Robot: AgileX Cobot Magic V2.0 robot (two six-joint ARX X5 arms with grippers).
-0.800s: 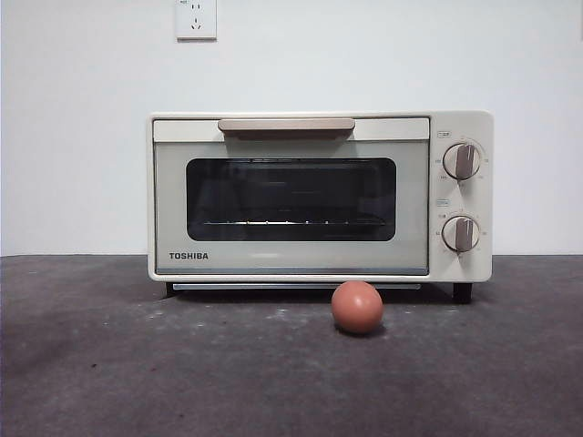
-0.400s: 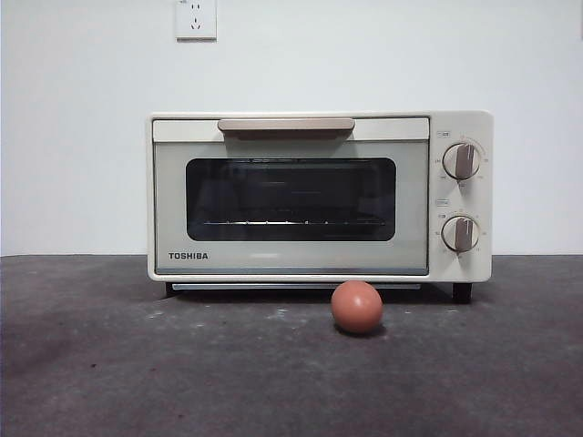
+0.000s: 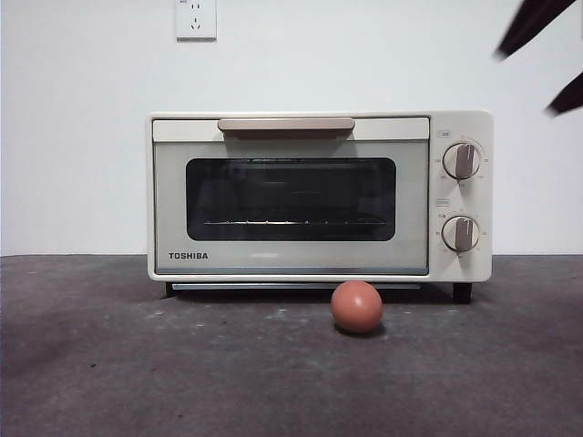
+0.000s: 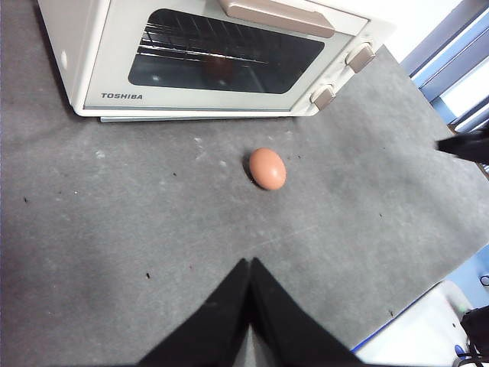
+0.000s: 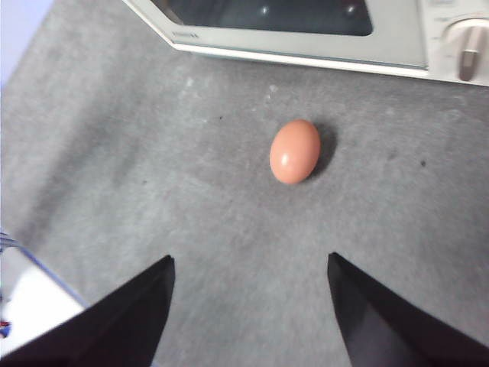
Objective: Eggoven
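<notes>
1. The small smooth reddish-brown egg (image 3: 357, 307) lay on the dark grey table (image 3: 109, 364), just before the closed cream TOSHIBA toaster oven (image 3: 319, 196).
2. The right gripper (image 5: 250, 306) was moving in, high up and to the right of it, jaws spread wide.
3. The left gripper (image 4: 249, 269) hung farther off, jaws pressed together, empty.

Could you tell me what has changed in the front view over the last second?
A black gripper tip has come into the front view at the top right corner; it was absent before. By the wrist views this looks like the right gripper, jaws open, high up and to the right of the egg, though that match is uncertain. Nothing has been grasped. The egg stayed on the table before the oven, whose door remains shut. The left gripper is shut, holding nothing.
</notes>
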